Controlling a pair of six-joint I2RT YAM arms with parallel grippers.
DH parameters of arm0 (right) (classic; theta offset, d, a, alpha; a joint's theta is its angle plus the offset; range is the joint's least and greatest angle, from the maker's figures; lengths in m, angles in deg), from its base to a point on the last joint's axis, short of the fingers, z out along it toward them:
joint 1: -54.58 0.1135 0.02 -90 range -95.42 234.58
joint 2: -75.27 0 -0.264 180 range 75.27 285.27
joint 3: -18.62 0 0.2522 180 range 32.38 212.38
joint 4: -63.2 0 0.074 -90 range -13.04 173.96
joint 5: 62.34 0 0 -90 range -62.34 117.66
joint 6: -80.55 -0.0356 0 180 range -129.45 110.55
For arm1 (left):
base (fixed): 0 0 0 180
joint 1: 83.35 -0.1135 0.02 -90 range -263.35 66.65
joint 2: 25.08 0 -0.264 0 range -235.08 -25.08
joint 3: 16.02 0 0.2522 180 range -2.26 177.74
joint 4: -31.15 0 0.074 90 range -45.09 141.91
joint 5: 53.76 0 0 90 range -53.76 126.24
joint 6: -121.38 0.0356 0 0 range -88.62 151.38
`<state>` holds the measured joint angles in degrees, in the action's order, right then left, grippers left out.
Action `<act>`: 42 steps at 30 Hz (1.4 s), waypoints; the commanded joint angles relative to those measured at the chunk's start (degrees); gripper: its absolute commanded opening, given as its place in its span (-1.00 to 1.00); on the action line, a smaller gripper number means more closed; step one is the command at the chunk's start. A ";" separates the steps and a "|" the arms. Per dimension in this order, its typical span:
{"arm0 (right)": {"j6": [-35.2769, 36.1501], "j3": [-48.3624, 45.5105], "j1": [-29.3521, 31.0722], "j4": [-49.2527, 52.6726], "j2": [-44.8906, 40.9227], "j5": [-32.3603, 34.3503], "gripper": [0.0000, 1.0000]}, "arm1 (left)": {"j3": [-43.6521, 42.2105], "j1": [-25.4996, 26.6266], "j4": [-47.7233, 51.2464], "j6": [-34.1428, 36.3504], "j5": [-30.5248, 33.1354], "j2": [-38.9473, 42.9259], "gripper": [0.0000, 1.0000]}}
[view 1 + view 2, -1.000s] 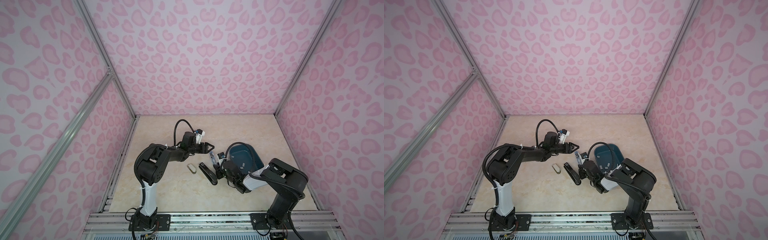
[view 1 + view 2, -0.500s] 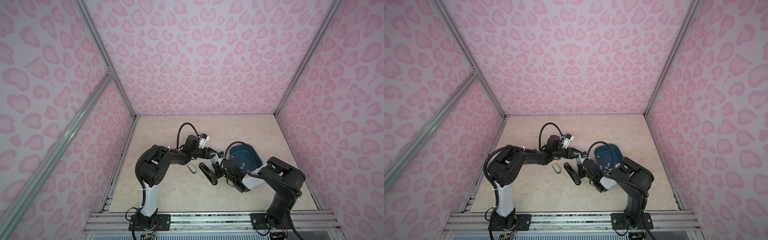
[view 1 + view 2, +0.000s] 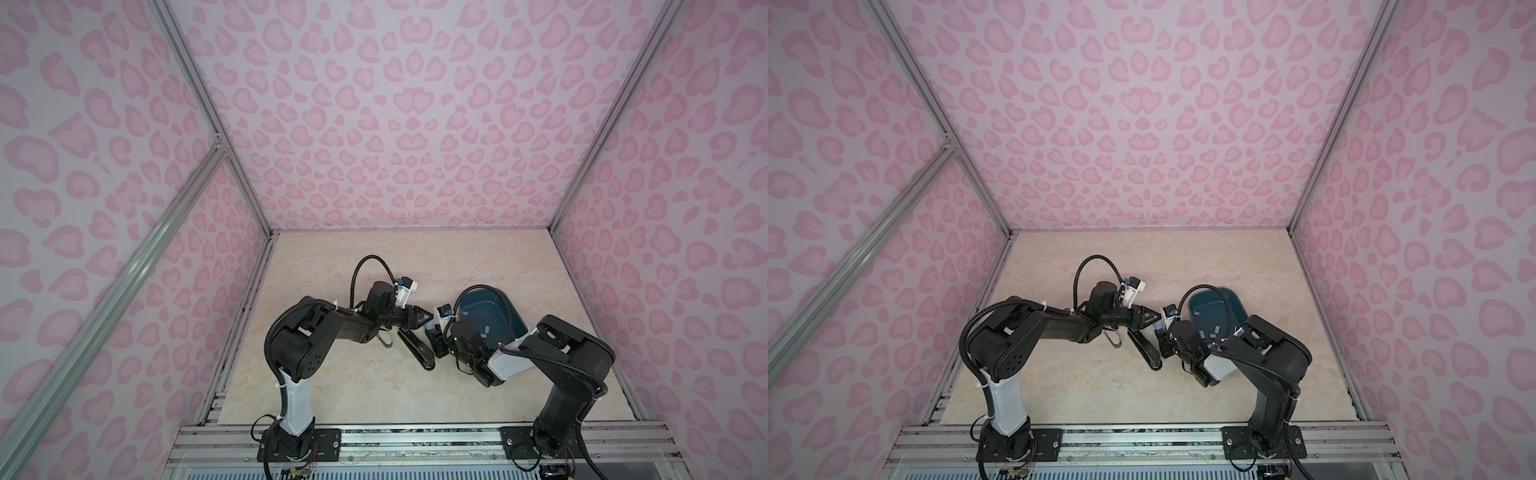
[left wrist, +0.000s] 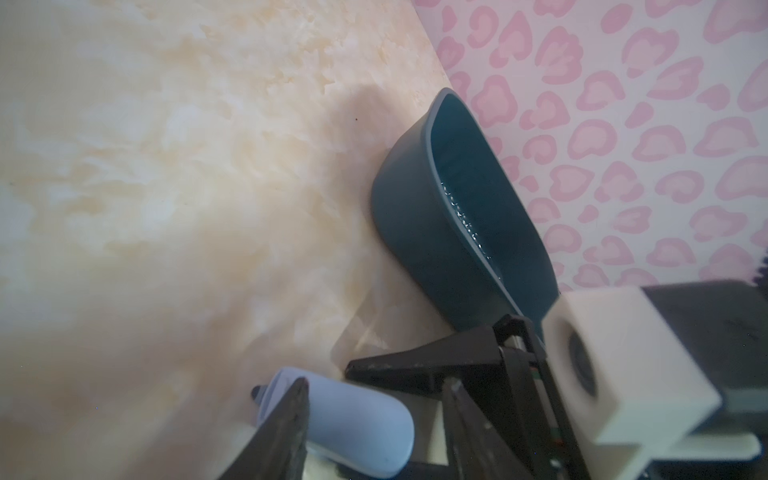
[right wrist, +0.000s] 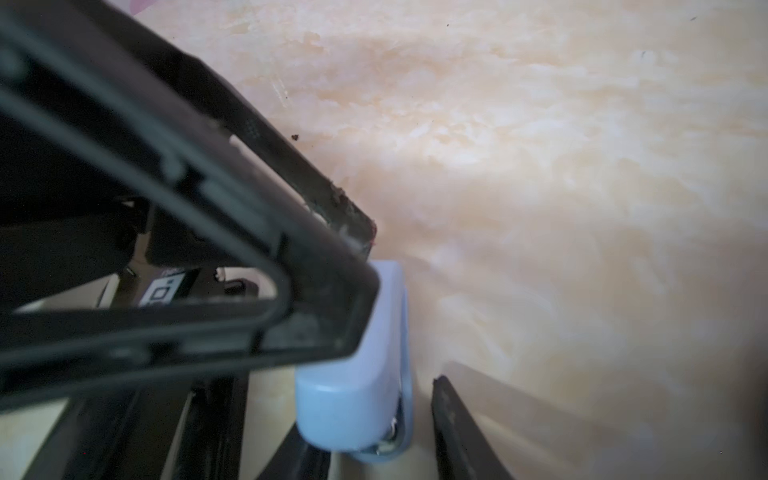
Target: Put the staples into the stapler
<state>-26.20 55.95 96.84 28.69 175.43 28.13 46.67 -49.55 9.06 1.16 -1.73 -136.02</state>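
A small pale blue stapler (image 5: 353,374) is up off the table between both grippers near the middle in both top views (image 3: 430,330). My left gripper (image 4: 376,384) is closing on its far end, with one finger (image 4: 291,419) lying across it. Around the stapler's near end my right gripper (image 5: 370,415) stands open, and a gap shows beside one finger (image 5: 457,428). The staples (image 3: 484,331) are pale strips lying in the dark blue tub (image 3: 509,316) behind the right gripper.
A black stapler (image 3: 415,349) lies flat on the table just in front of the grippers. A small pale yellowish object (image 3: 386,340) sits partly under the left arm. The tub (image 4: 415,216) stands close to the right wall.
My left gripper has moved right to the blue stapler and is closing on it. The right gripper, which was holding the stapler, has opened its jaws.
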 commanded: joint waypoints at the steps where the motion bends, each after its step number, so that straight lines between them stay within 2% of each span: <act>1: -0.11 -1.95 0.02 6.14 -2.97 1.09 0.00 | 1.36 -0.23 0.95 1.60 1.87 0.23 0.06; 9: 1.19 -5.29 1.18 10.15 -15.38 1.90 0.12 | 4.39 -0.49 6.07 4.64 5.51 2.58 0.06; 15: 2.15 -1.54 1.42 19.44 -23.52 3.05 -0.21 | 3.27 -0.49 11.92 9.59 13.45 6.39 0.02; 18: 2.62 2.93 1.33 22.83 -21.59 2.90 -0.30 | 2.80 -0.49 13.92 11.48 16.27 7.30 0.00; 26: 2.40 9.46 1.26 22.22 -10.58 1.60 -0.39 | 2.31 -0.40 14.50 13.43 17.15 7.40 -0.01; 32: 1.65 9.85 0.81 21.08 -6.46 1.63 -0.42 | 2.16 0.16 13.90 14.30 16.37 6.80 -0.01; 42: 0.76 8.14 0.76 18.59 -4.51 2.43 -0.45 | 1.90 1.73 13.71 15.60 16.84 5.14 -0.01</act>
<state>-24.91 64.54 97.63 46.20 169.98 29.71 48.35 -48.04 23.81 15.54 14.86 -130.25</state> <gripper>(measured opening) 0.279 0.494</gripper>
